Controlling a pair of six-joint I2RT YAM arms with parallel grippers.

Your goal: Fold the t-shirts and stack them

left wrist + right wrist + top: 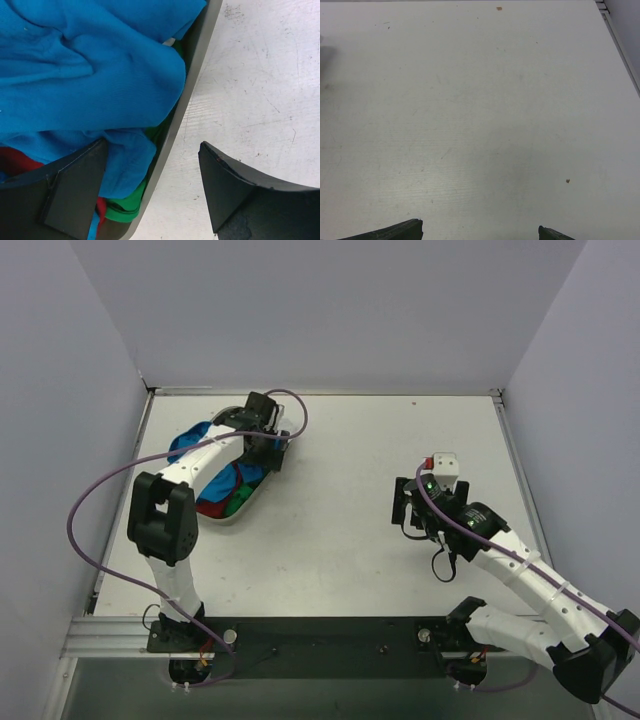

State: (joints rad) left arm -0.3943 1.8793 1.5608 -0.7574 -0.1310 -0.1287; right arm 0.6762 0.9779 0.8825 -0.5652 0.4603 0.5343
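**Both pairs of jaws wide, nothing held**

The left gripper (154, 150) is spread wide and grips nothing. It straddles the rim of the grey oval metal tray (197, 65): one finger is inside over cloth, the other outside above the white table (260, 90). A bright blue cloth t-shirt (90, 65) lies crumpled on top in the tray, with a red shirt (15, 160) and a green shirt (125, 207) beneath it. The right gripper (480, 227), equally wide and empty, hangs over bare table, well apart from the tray.

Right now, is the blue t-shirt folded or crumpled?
Crumpled, not folded: the blue t-shirt lies bunched in loose wrinkles inside the tray, heaped over red cloth and green cloth.
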